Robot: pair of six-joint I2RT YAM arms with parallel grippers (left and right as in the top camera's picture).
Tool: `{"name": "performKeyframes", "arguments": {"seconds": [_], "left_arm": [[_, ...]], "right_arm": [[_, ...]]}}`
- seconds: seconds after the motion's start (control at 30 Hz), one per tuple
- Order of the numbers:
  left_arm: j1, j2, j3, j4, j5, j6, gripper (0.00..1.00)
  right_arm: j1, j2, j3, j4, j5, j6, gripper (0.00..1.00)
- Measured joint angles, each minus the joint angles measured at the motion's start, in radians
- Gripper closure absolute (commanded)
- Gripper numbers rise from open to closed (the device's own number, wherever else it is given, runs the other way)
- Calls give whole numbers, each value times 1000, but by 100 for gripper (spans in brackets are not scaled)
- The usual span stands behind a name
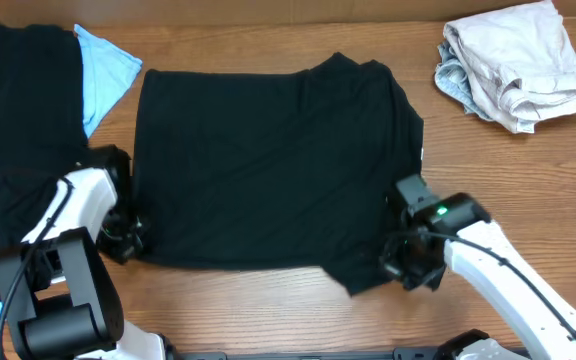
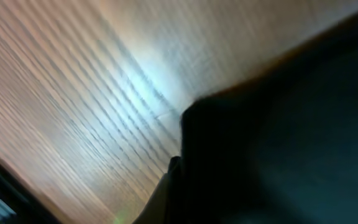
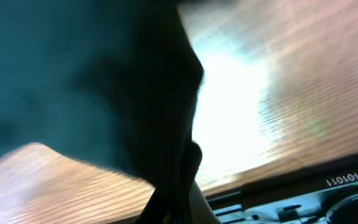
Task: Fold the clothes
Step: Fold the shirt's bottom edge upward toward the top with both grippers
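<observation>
The wooden table [image 1: 268, 305] carries a black T-shirt [image 1: 268, 160] spread flat across its middle. Another black garment [image 1: 18, 150] lies at the left edge, with a light-blue piece [image 1: 103, 70] beside it and a beige heap [image 1: 516, 65] far right. The left gripper [image 1: 126, 238] is pinched closed on the T-shirt's near left corner, and the right gripper [image 1: 406, 270] on its near right corner.
</observation>
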Motion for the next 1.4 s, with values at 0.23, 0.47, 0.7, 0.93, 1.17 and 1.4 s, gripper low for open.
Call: {"name": "performKeyframes", "arguments": {"seconds": [0.23, 0.47, 0.7, 0.93, 1.17, 1.4], "left_arm": [[1, 0, 92, -51, 0, 103, 96], [1, 0, 126, -82, 0, 139, 96], [1, 0, 209, -104, 5, 157, 96], [1, 0, 226, -72, 11, 187, 96], [1, 0, 227, 43, 19, 194, 96], [1, 0, 227, 120, 39, 195, 96]], "right_arm": [[-116, -3, 128, -32, 12, -122, 96], [-274, -3, 171, -4, -18, -256, 96], [-287, 0, 264, 85, -42, -336, 96], [-287, 120, 266, 131, -42, -367, 96], [-287, 198, 266, 216, -42, -384, 96], [-287, 198, 266, 292, -38, -395, 96]]}}
